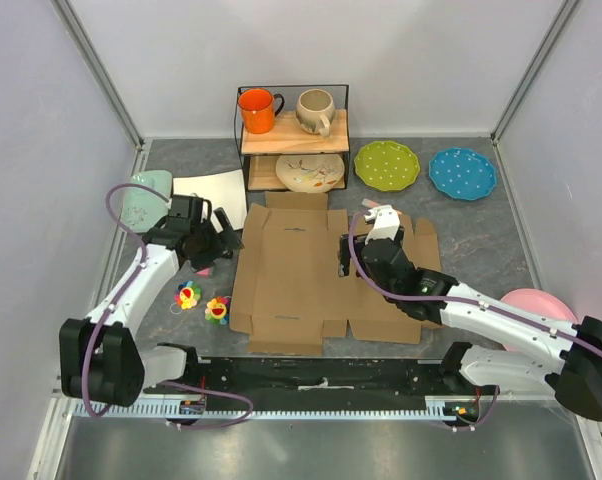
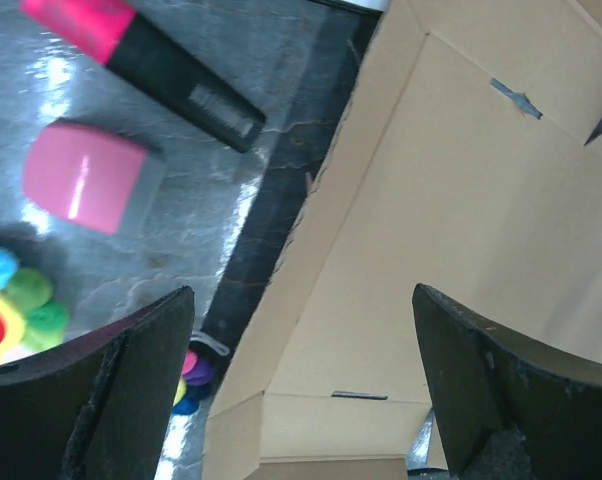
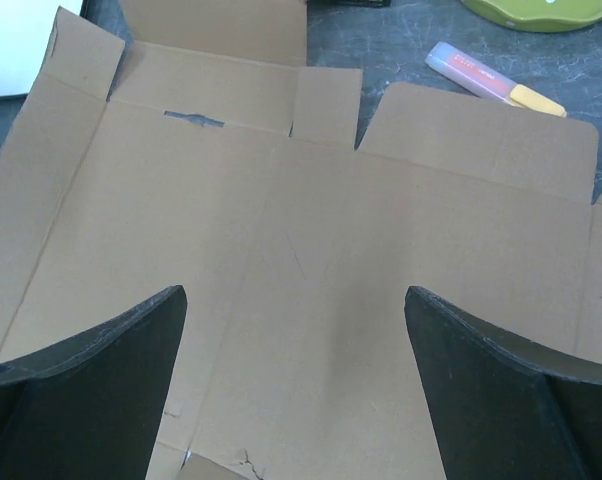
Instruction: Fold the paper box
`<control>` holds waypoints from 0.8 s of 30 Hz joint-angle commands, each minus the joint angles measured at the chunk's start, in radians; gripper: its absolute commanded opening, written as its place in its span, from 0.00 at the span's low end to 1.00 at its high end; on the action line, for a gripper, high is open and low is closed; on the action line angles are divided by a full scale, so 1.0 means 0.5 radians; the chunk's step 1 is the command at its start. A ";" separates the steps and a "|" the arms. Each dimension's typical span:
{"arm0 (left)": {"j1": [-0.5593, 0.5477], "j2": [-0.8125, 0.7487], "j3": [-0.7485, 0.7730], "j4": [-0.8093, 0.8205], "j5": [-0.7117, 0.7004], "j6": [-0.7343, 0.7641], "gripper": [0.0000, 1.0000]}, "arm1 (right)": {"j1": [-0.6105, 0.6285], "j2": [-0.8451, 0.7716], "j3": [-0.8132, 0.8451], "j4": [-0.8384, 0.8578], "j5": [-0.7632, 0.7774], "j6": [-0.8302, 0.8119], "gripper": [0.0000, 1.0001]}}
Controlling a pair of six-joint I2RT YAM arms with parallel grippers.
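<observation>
Two grippers open; one paper box [image 1: 291,275] flat.

- No word, number or brand can be made out in any view.
- Black-and-pink marker [image 2: 151,70], beyond the jaws of the left gripper [image 2: 301,300] and off to their left: a patch of pale small print sits on the black barrel, too blurred to read.
- Pale marker [image 3: 493,82] with a yellow end, beyond the jaws of the right gripper [image 3: 296,295] and to their right: a line of reddish print runs along its clear barrel, too small to read.
</observation>
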State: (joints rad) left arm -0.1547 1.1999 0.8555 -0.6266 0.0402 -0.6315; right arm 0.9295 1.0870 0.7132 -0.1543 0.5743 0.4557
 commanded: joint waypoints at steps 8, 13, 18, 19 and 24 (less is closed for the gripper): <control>-0.004 0.438 0.025 0.305 0.233 0.073 0.95 | -0.037 -0.026 0.059 0.042 -0.130 0.024 0.98; -0.004 0.594 0.050 0.324 0.211 0.106 0.91 | -0.040 -0.054 0.046 0.036 -0.148 0.021 0.98; -0.028 0.677 0.056 0.391 0.343 0.189 0.78 | -0.040 -0.082 0.031 0.033 -0.142 0.024 0.98; -0.034 0.692 0.056 0.400 0.364 0.195 0.76 | -0.043 -0.085 0.028 0.032 -0.136 0.027 0.98; -0.074 0.830 0.068 0.440 0.533 0.269 0.56 | -0.043 -0.143 -0.009 0.033 -0.130 0.055 0.98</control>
State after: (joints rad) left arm -0.1757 1.5757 0.8562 -0.4507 0.2062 -0.5629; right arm 0.9123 1.0538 0.7132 -0.1532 0.5087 0.4633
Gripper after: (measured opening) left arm 0.643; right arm 0.982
